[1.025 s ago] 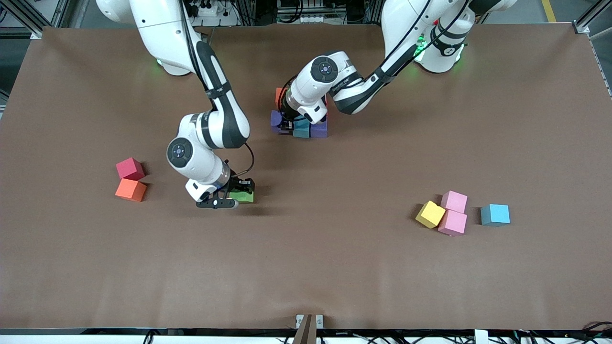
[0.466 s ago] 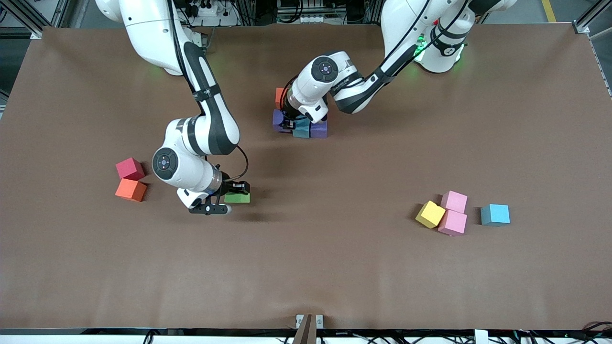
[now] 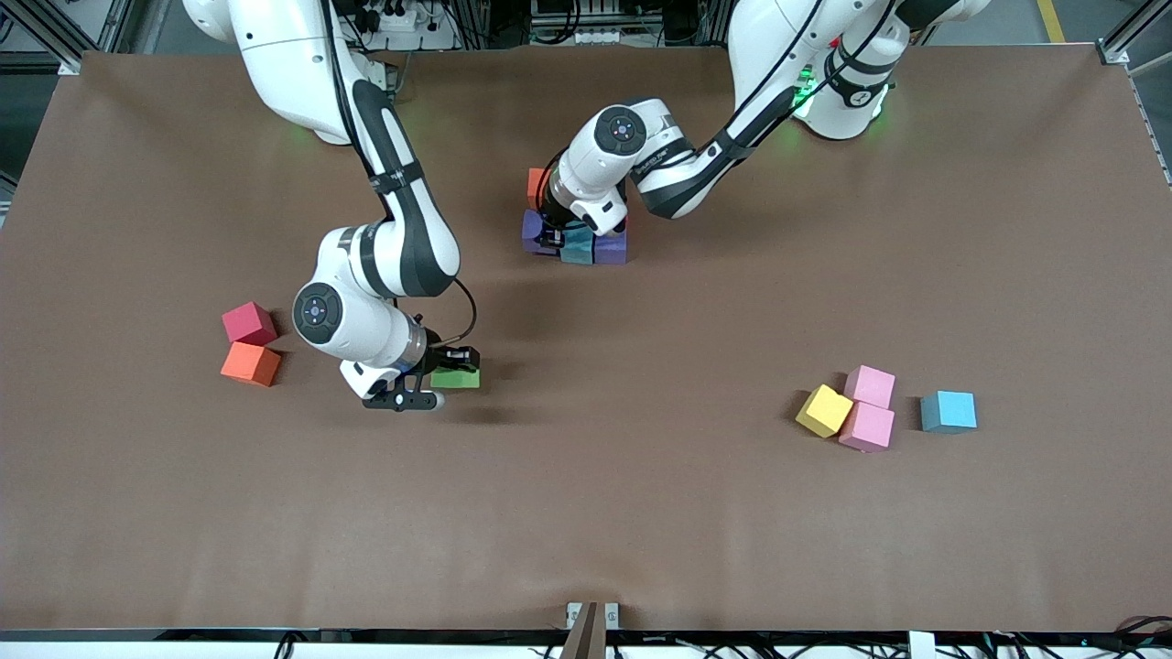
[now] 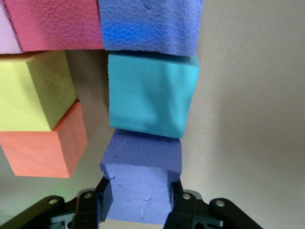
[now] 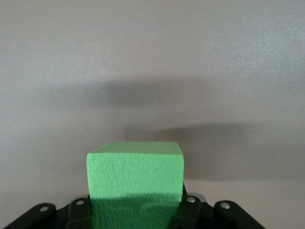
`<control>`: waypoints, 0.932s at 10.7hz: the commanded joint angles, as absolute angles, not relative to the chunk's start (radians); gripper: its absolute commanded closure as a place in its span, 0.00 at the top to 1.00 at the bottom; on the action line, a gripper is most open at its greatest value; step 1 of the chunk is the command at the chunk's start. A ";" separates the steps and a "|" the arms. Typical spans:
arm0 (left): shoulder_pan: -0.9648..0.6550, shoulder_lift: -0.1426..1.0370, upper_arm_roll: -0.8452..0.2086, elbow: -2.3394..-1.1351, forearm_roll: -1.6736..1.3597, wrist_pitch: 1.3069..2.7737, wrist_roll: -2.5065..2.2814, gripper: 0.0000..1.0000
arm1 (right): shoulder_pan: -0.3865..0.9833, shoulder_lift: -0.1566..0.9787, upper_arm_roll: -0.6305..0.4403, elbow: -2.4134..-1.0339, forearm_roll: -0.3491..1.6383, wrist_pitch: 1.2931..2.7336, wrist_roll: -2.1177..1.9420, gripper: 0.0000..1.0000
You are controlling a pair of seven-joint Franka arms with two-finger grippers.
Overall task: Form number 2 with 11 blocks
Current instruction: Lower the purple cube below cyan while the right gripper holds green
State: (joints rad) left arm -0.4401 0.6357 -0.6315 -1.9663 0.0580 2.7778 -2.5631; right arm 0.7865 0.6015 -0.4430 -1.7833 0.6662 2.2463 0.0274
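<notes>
Blocks loose: 2 pink (image 3: 868, 406), 1 yellow (image 3: 824, 410), 1 crimson (image 3: 248, 323).

both arms wear glossy white shells with black bands at the joints and round grey caps with a blue dot. thin black cables run along them. black jaws carry silver screws; green lights glow at the bases.
</notes>
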 commanded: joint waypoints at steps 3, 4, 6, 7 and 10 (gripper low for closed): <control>-0.442 0.646 -0.624 -1.973 0.087 2.806 -2.568 0.47 | 0.782 0.592 -0.439 -1.782 0.658 2.235 0.029 0.19; -0.440 0.646 -0.624 -1.973 0.087 2.806 -2.568 0.47 | 0.782 0.592 -0.439 -1.782 0.658 2.235 0.028 0.19; -0.440 0.646 -0.623 -1.971 0.087 2.807 -2.568 0.47 | 0.782 0.592 -0.439 -1.782 0.658 2.235 0.028 0.19; -0.442 0.647 -0.623 -1.973 0.089 2.807 -2.568 0.48 | 0.782 0.592 -0.439 -1.782 0.658 2.235 0.028 0.19; -0.460 0.649 -0.597 -1.970 0.087 2.822 -2.568 0.48 | 0.782 0.592 -0.439 -1.784 0.658 2.235 0.028 0.20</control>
State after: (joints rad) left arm -0.4445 0.6465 -0.6116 -1.9673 0.0618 2.7966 -2.5631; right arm 0.7865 0.6015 -0.4430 -1.7833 0.6662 2.2459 0.0271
